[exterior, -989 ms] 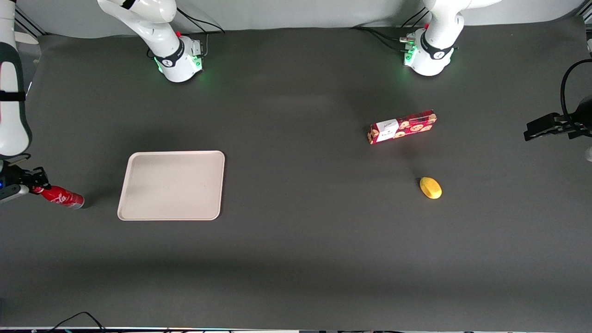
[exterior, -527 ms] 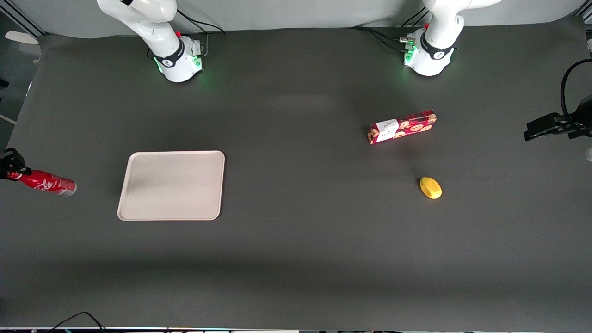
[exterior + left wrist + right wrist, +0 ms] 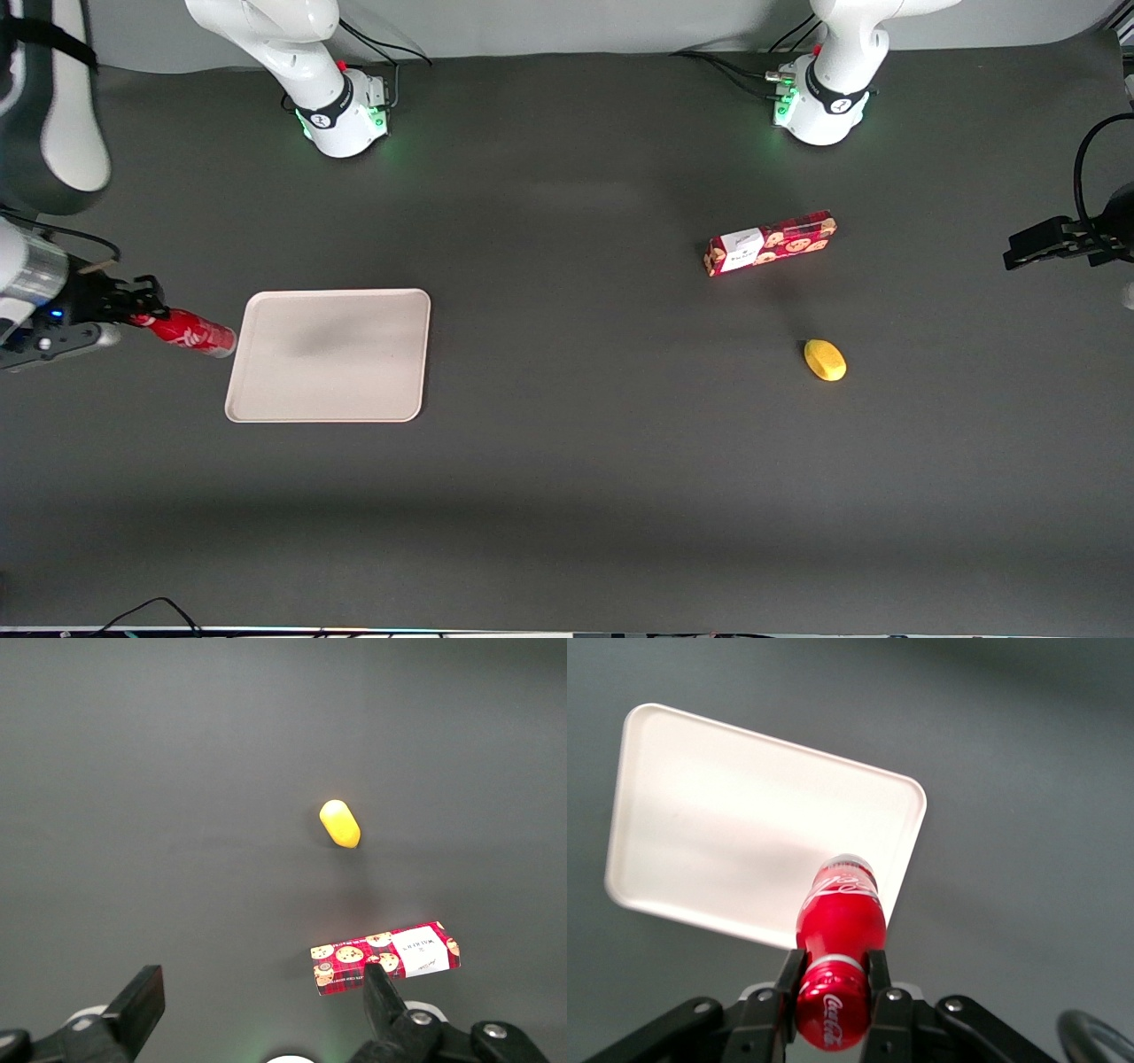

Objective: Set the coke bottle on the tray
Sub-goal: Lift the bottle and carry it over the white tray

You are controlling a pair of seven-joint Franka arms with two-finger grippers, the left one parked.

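Now we see the coke bottle clamped by its neck in the tool, held above the worktop at the tray's rim, presumably so it clears that edge.

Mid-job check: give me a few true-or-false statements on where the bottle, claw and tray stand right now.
1. The claw is shut on the coke bottle. True.
2. The bottle stands upright on the tray. False: it is held in the air at the tray's edge, toward the working arm's end.
3. The tray holds nothing. True.
4. The yellow object lies on the tray. False: it lies on the table toward the parked arm's end, near the cookie box.
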